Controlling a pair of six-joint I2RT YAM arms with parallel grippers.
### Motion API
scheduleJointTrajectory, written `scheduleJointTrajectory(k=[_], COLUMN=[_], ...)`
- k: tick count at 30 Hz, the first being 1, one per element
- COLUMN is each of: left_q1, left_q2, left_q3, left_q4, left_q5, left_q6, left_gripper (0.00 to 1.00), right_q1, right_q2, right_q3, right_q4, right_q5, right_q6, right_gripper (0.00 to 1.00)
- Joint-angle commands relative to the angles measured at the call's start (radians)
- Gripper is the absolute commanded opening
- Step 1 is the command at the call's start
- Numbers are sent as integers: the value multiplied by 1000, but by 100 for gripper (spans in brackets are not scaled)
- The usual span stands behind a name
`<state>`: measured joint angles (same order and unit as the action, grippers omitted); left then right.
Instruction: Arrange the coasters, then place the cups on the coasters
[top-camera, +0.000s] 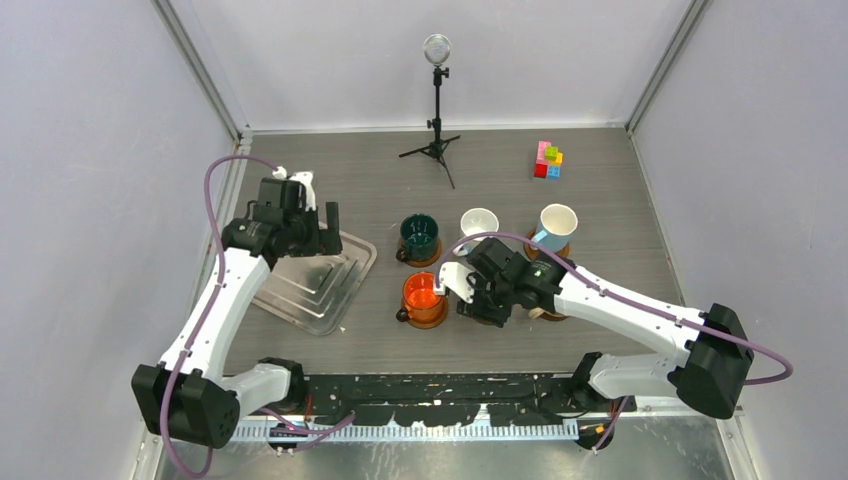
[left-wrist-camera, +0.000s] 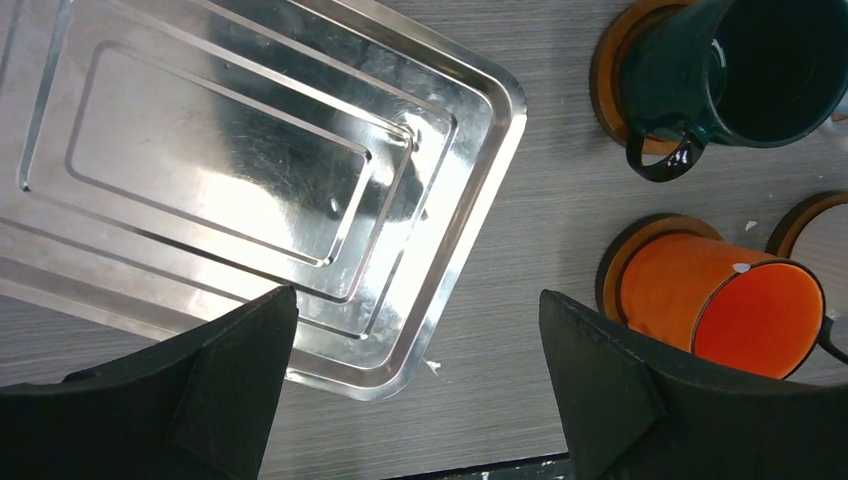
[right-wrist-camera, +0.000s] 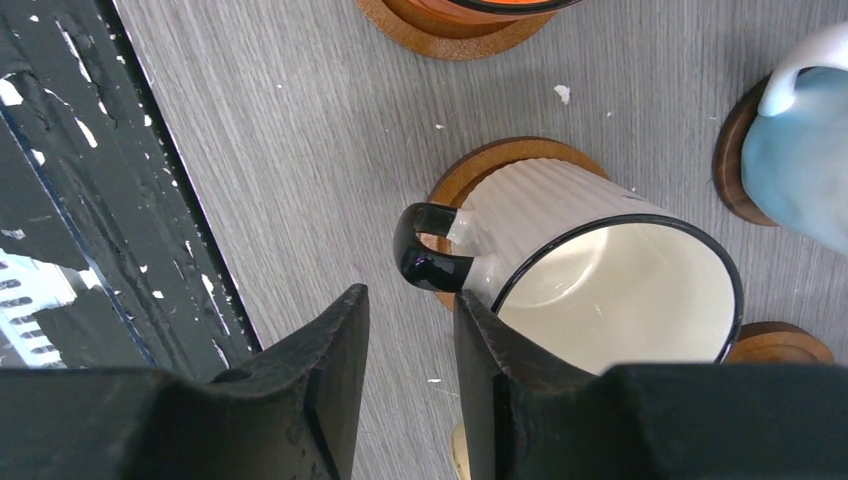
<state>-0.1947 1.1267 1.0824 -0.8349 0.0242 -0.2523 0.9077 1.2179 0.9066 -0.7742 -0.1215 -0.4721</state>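
**Right arm.** The right gripper (right-wrist-camera: 410, 300) is hovering low over the table. Its jaws are standing partly open, with a gap of bare table showing between them and nothing clamped. Just ahead of the fingertips, the white ribbed mug (right-wrist-camera: 560, 225) with the dark rim is sitting upright on a brown coaster (right-wrist-camera: 470, 175), with its black handle (right-wrist-camera: 420, 262) pointing back toward the gap. One finger is overlapping the mug's rim in the wrist view, and whether it is touching cannot be told. Further ahead and to the right, the light blue mug (right-wrist-camera: 795, 170) is resting on its own coaster (right-wrist-camera: 730, 160).

**Left arm.** The left gripper (left-wrist-camera: 415, 345) is hanging with its jaws wide apart and is holding nothing. The silver tray (left-wrist-camera: 470, 200) is lying below and ahead of its left finger. The orange mug (left-wrist-camera: 720, 305) is standing on a coaster (left-wrist-camera: 625, 245) just ahead of its right finger. Beyond that, the dark green mug (left-wrist-camera: 720, 70) is sitting on another coaster (left-wrist-camera: 605, 70). In the top view the plain white mug (top-camera: 478, 222) is standing in the same far row as the green and blue mugs
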Motion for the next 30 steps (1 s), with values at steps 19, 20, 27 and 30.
scheduleJointTrajectory(k=[19,20,27,30], left_q1=[244,244,224,222], left_q2=[541,570,776,871], left_q3=[434,449,575,649], left_q4=[-171,-161,-111,-113], left_q5=[3,-60,-269,-314], left_q6=[119,3,-214,-237], left_gripper=[86,87,90,90], right_q1=[-74,-93,-208,-233], right_q2=[-117,-116,-81,-80], right_q3=[193,207,319,353], right_q4=[-76,-72,-93,-106], right_q5=[-168,-172,-205,-204], right_q6=[122,143,237,257], right_gripper=[70,70,71,71])
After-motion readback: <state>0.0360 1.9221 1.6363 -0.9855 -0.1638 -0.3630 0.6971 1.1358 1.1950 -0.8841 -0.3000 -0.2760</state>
